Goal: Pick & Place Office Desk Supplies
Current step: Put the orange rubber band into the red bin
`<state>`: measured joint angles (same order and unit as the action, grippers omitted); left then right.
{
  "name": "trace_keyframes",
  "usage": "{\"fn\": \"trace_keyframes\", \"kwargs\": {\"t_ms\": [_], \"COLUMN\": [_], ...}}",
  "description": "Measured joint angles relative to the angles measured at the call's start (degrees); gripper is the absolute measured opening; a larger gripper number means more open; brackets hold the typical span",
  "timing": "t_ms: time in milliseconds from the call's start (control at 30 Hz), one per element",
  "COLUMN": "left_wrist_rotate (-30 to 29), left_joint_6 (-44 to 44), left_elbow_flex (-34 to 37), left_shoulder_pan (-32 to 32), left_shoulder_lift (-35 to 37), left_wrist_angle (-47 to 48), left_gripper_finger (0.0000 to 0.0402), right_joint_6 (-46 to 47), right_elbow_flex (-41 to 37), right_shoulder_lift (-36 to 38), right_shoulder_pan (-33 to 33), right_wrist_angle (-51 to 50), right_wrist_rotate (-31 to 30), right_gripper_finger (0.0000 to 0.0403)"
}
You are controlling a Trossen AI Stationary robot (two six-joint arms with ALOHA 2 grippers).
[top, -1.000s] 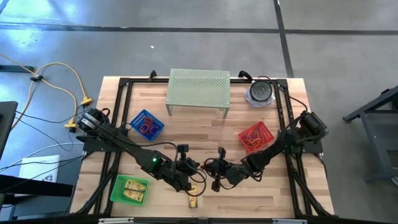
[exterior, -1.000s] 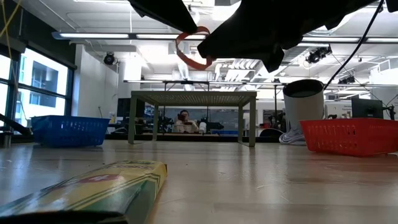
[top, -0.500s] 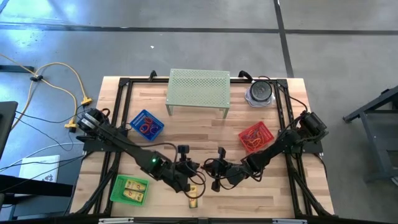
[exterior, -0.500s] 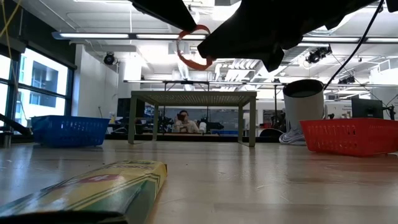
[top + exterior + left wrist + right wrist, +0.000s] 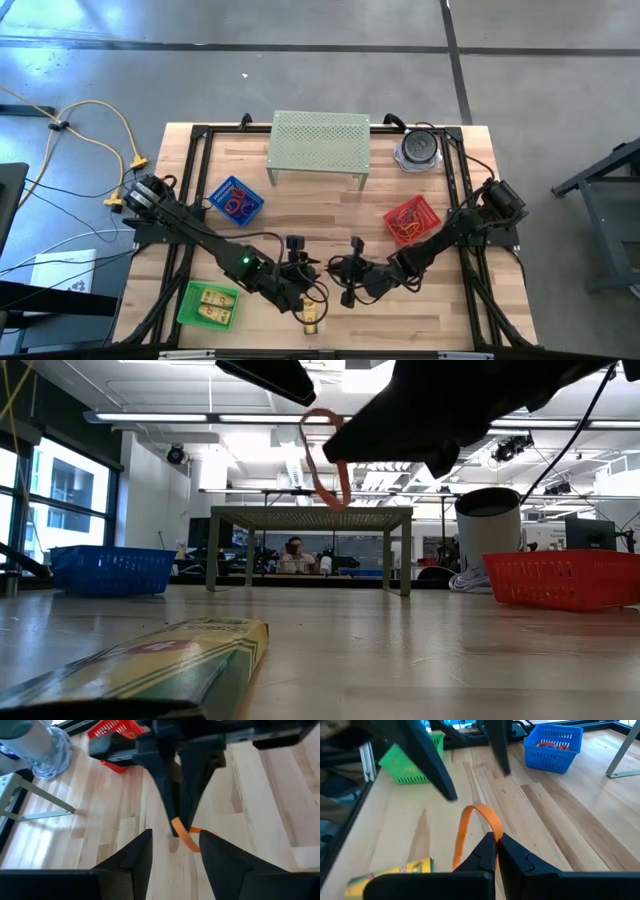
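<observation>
1. One orange rubber band (image 5: 472,827) hangs above the worktop (image 5: 330,215) near its front edge, pinched at one end by the right end effector (image 5: 496,842), whose fingers are closed on it.
2. Left end effector (image 5: 175,845) sits just beside the band, fingers parted, not touching it.
3. Yellow crayon box (image 5: 170,655) lies on the worktop just below.
4. Blue basket (image 5: 235,199), red basket (image 5: 411,220) and green basket (image 5: 209,305) stand well apart.

You get no readable text here; the flat yellow-and-green cardboard box (image 5: 150,660) carries printing, but too blurred to read.
</observation>
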<state>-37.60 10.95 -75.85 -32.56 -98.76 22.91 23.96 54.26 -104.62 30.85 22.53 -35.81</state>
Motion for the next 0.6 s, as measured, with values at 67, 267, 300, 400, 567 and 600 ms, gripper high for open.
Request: {"fn": "trace_keyframes", "kwargs": {"t_ms": [67, 267, 300, 400, 567, 600], "left_wrist_rotate": [-0.7, -1.7, -1.8, -1.7, -1.7, -1.7], "left_joint_6": [0.0, 0.1, 0.2, 0.2, 0.5, 0.6], "left_elbow_flex": [0.0, 0.0, 0.0, 0.0, 0.0, 0.0], "left_shoulder_pan": [0.0, 0.0, 0.0, -0.4, -1.2, -1.4], "left_shoulder_lift": [0.0, 0.0, 0.0, 0.0, 0.0, 0.0], "left_wrist_angle": [-0.2, -0.3, -0.3, -0.3, -0.3, -0.3], "left_gripper_finger": [0.0158, 0.0160, 0.0160, 0.0160, 0.0160, 0.0160], "right_joint_6": [-0.2, -0.1, 0.1, 1.9, 8.9, 10.6], "right_elbow_flex": [0.0, 0.0, 0.0, 0.0, 0.0, 0.0], "right_shoulder_lift": [0.0, 1.3, 1.8, 3.8, 9.0, 10.1], "right_shoulder_pan": [0.2, 1.5, 2.0, 3.4, 6.8, 7.7], "right_wrist_angle": [-1.2, -7.7, -9.9, -15.9, -28.2, -31.2], "right_wrist_rotate": [-0.1, -4.0, -5.2, -8.7, -15.0, -16.5], "right_gripper_finger": [0.0003, 0.0003, 0.0003, 0.0003, 0.0003, 0.0003]}}
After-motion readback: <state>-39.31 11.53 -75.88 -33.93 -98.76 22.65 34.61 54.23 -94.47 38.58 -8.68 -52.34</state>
